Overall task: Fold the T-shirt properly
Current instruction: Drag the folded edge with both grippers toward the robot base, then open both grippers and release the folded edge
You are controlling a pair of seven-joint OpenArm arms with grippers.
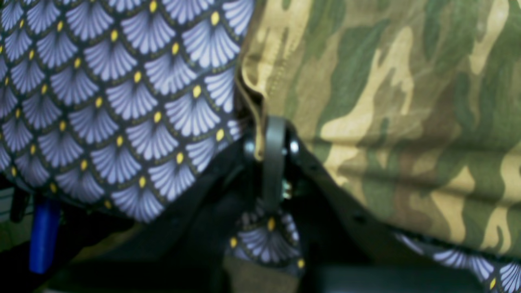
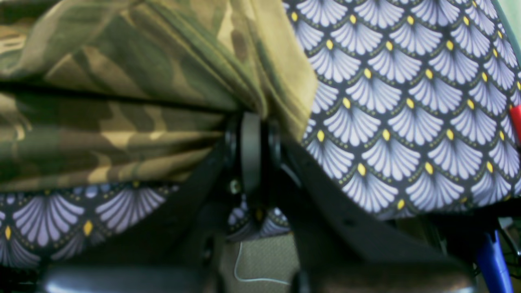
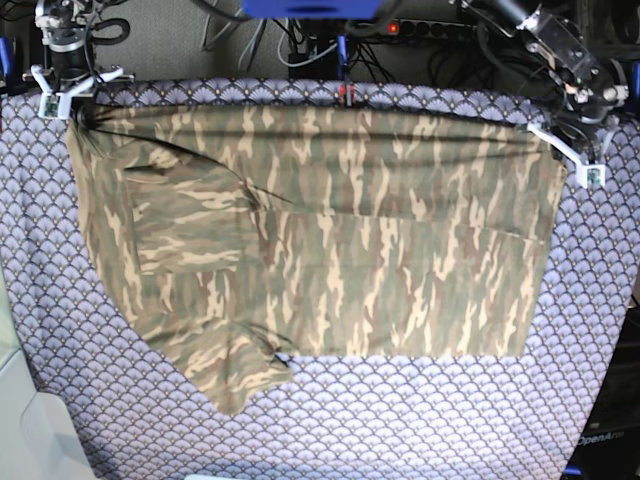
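Here both claws are clenched on the far edge of the T-shirt [image 3: 320, 250], one at each far corner. In the left wrist view the left claw [image 1: 272, 136] has its two dark fingers pressed tight together with a thin fold of camouflage cloth pinched between them; no gap shows between the fingers, and the shirt's hem runs straight into the bite. The shirt hangs in soft horizontal creases to one side of the claw, and the patterned table cloth [image 1: 114, 101] fills the other side. In the right wrist view the right claw [image 2: 252, 134] is likewise closed hard on a bunched corner of the shirt, the cloth gathered into pleats that run into the grip, with the table cloth beside and below it.

From the base view the shirt lies spread wide across the table, its far edge pulled taut in a straight line between the two claws. The left claw [image 3: 560, 135] holds the corner on the view's right, the right claw [image 3: 82, 112] the corner on the view's left. A sleeve sticks out at the near left, lying flat on the table cloth
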